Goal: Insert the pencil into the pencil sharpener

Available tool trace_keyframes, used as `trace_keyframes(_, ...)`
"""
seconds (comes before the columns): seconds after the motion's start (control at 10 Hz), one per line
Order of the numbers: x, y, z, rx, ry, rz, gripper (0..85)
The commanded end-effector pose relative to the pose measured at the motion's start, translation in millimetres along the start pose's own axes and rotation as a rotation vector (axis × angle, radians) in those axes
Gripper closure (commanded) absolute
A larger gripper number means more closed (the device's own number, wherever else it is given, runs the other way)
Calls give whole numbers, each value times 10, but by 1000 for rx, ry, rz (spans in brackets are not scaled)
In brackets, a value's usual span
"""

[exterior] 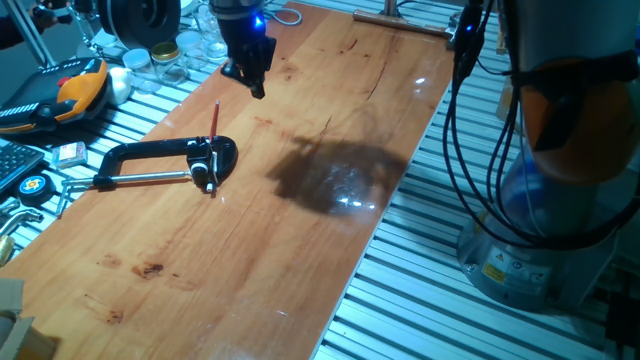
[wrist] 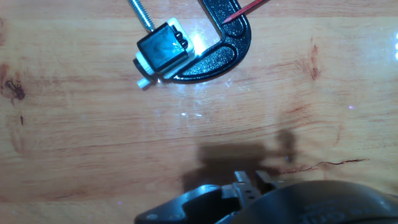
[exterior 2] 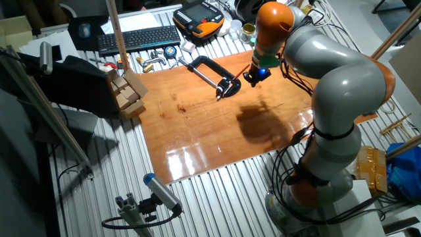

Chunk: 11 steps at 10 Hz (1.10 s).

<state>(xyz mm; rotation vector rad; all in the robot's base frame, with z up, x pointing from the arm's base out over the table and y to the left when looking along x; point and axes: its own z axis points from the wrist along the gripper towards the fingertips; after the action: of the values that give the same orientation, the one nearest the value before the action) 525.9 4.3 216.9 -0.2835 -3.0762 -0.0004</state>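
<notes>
The red pencil [exterior: 214,121] lies on the wooden board, its tip against the black C-clamp [exterior: 150,152]. The pencil sharpener [exterior: 206,170], a small black block with a pale part, sits in the clamp's mouth at the end of the screw bar. In the hand view the sharpener [wrist: 160,50] is at the upper left and only the pencil's tip [wrist: 244,9] shows at the top. My gripper [exterior: 247,80] hangs above the board, beyond and to the right of the pencil. It is empty and its fingers are shut. It also shows in the other fixed view [exterior 2: 254,78] and in the hand view [wrist: 252,184].
Jars [exterior: 160,55], an orange and black device [exterior: 70,90] and small tools lie on the slatted table left of the board. A keyboard [exterior 2: 135,38] and wooden blocks [exterior 2: 128,92] stand off the board's left side. The arm's cables [exterior: 465,110] hang at the right.
</notes>
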Motion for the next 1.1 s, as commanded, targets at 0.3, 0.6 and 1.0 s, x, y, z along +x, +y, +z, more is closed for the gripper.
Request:
trace_keyframes(0.3,-127,-30,41,-19,-14,146,850)
trace_keyframes(0.6,-252,-79,95,-6,-34,199,850)
trace_keyframes(1.0,-308,-49,286,-7,-74,297,850)
